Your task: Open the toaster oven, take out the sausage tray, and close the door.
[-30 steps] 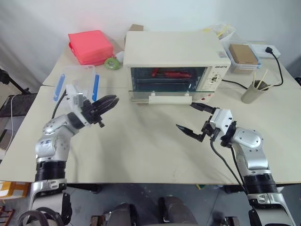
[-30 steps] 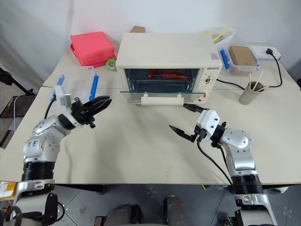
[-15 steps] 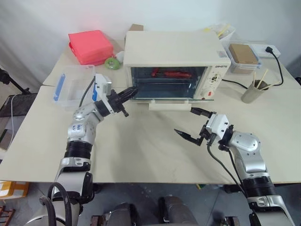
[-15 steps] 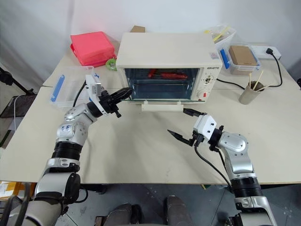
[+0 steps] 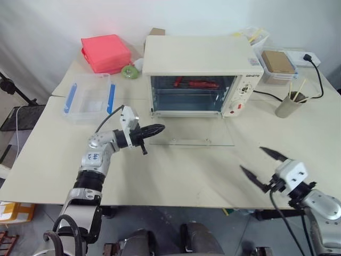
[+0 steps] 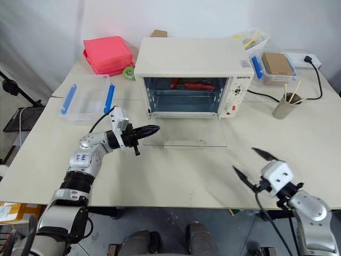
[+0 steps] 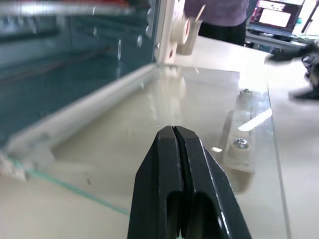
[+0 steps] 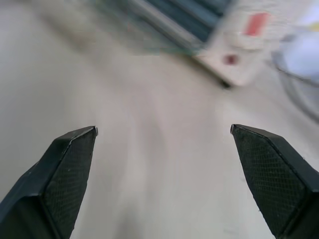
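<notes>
Now the toaster oven (image 5: 202, 72) sits at the back-centre of the cream table (image 5: 176, 170), w/ its door (image 5: 192, 134) folded fully down, glass lying flat on the tabletop in front of the cavity, cream bar handle (image 5: 190, 142) at the near edge. Sausage tray (image 5: 194, 83) is inside the oven, up high in the cavity; red-brown sausages visible thru the opening, tray itself hard to make out. Knobs & red button on the oven's right panel.

Left gripper (image 5: 158, 128) is clenched, fingers pressed together w/ nothing between them, pointing roughly level toward the door's left edge, tip just at or over the glass corner; can't tell if it touches. Left wrist view shows the shut fingers (image 7: 179, 189) over the glass pane, handle mount screws just beyond, oven cavity to one side.

Right gripper (image 5: 264, 162) is released, fingers spread wide, nothing held, low at the near right of the table, well apart from the door & oven. Right wrist view: both fingertips (image 8: 70, 149) far apart over bare tabletop, oven's control panel blurred beyond.

Elsewhere: clear plastic box w/ blue clips (image 5: 89, 98) left of the oven, red box (image 5: 105, 53) at back left, green tape roll (image 5: 128, 72) beside it, cup w/ sticks (image 5: 289, 103) at right, black cable (image 5: 314, 80) behind it, clear bin w/ brown block (image 5: 277, 63) at back right.
</notes>
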Tool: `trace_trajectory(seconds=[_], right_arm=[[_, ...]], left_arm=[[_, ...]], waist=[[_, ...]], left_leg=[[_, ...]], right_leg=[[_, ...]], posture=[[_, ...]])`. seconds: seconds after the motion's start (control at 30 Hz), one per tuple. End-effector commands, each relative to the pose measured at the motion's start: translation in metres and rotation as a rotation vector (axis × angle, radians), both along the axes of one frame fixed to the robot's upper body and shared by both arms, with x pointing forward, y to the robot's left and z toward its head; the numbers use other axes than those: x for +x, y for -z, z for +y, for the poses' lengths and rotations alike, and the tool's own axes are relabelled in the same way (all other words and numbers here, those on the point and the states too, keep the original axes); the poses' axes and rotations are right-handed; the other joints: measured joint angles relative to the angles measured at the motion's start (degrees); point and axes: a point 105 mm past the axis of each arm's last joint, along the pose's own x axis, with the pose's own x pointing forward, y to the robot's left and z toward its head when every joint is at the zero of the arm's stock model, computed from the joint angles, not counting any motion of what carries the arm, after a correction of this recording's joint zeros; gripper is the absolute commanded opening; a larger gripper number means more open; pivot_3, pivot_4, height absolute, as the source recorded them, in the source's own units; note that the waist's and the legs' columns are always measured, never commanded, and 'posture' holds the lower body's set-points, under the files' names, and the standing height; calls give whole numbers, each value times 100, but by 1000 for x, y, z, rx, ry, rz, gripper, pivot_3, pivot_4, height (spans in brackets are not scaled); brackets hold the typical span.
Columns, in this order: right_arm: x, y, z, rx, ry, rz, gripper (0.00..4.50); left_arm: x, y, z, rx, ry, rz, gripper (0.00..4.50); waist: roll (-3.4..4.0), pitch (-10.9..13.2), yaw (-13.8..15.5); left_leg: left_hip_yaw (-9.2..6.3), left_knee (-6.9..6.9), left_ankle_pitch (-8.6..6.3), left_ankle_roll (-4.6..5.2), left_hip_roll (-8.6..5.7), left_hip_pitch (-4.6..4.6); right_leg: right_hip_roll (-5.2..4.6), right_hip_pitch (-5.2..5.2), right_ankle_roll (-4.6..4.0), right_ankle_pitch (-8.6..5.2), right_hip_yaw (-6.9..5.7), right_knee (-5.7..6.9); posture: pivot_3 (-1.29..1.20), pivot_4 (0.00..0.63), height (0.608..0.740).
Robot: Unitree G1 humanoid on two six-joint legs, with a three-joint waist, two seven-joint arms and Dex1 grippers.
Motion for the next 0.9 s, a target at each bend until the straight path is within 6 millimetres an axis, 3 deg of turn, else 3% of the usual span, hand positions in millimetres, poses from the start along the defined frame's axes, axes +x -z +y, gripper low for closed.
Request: trace_trajectory(seconds=[0.03, 0.07, 0.17, 0.33, 0.47, 0.6, 0.8, 0.9], right_arm=[[12, -33, 13, -58, -38, -106, 4500], [18, -39, 19, -78, -51, -127, 4500], [29, -47, 36, -100, -95, -144, 4500], [65, -63, 80, -100, -93, -111, 4500], [106, -84, 140, -258, -172, -290, 4500], [136, -88, 162, -356, -128, -350, 4500], [168, -91, 194, -509, -99, -415, 4500], [179, -96, 200, -551, -61, -440, 4500]], left_arm=[[-6, -2, 5, 8, -24, -37, 6], [-8, 2, 7, 12, -29, -33, 6], [-12, 8, 10, 23, -52, -22, 591], [-18, 8, 19, -26, -106, -6, 2114], [-31, -2, 31, -63, -163, -52, 3365], [-41, -17, 30, -72, -196, -131, 4492], [-44, -36, 41, -163, -349, -202, 4492], [-49, -35, 40, -167, -366, -198, 4492]], waist=[[0, 0, -15], [0, 0, -53], [0, 0, -66], [1, 0, -75], [5, 3, -180], [6, 4, -200], [7, 5, -256], [7, 5, -312]], left_leg=[[0, 0, 0, 0, 0, 0], [0, 0, 0, 0, 0, 0], [-1, 0, 0, -1, 2, 2], [-2, 2, 1, -1, 1, 2], [2, 3, 1, -2, 2, 1], [-8, 1, 2, -4, 4, -5], [-4, 13, 0, 0, 2, -28], [-3, 13, 1, -1, 7, -31]], right_leg=[[0, 0, 0, 0, 0, 0], [0, 0, 0, 0, 0, 0], [0, 0, 0, 0, -1, 4], [-2, 1, 0, 0, 0, 4], [-1, -8, -1, 0, 3, 15], [-1, -15, -9, -5, -5, 16], [-7, -24, -9, -5, -3, 11], [-2, -37, -9, -5, -2, 25]], posture=[[0, 150, 740], [0, 150, 740], [0, 150, 740], [0, 150, 740], [0, 150, 740], [0, 150, 740], [0, 150, 740], [0, 150, 740]])
